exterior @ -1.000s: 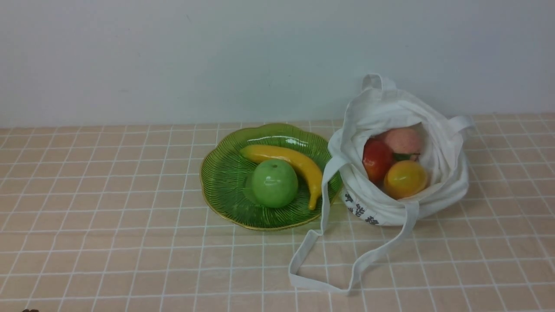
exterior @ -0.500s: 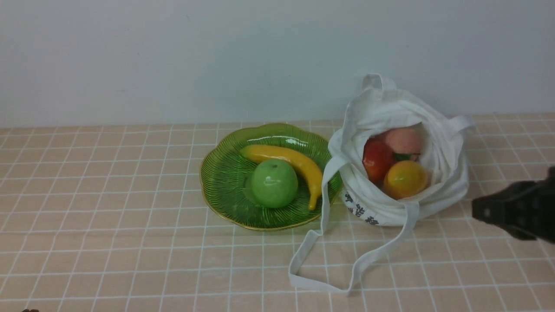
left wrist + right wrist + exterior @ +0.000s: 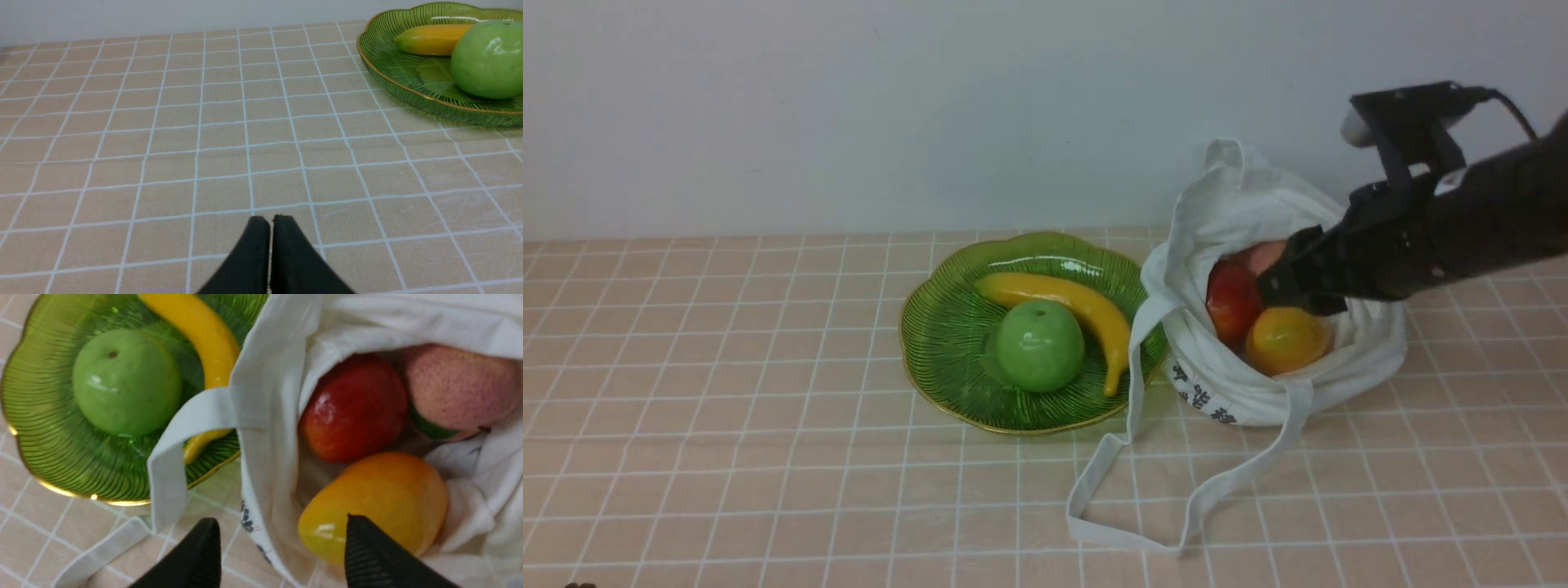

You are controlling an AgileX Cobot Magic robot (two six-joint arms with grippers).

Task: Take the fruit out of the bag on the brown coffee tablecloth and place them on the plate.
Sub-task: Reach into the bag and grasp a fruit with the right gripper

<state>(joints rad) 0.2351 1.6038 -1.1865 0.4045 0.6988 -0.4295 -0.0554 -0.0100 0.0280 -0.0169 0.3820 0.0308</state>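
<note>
Bag (image 3: 1241,392) on tablecloth (image 3: 727,408) holds 3 fruits (image 3: 355,408): 1 mango (image 3: 1285,339), 1 red apple (image 3: 1232,298), 1 pink peach (image 3: 459,388); plate (image 3: 947,327) beside it: 1 green apple (image 3: 1039,345), 1 banana (image 3: 1070,302); right claw (image 3: 282,522) spread over mango; left claw (image 3: 269,220) pressed together.

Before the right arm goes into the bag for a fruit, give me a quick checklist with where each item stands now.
1. Right gripper open: ok, jaws apart.
2. Bag mouth open, with mango, red apple and pink fruit exposed: ok.
3. Gripper wholly within the bag mouth: not ok, in the right wrist view one finger seems outside the bag wall.
4. Bare room on plate: ok, beside green apple and banana.
5. Plate rim free of strap: not ok, strap lies across it.
6. Left gripper out of the way: ok, shut, over tablecloth.
</note>
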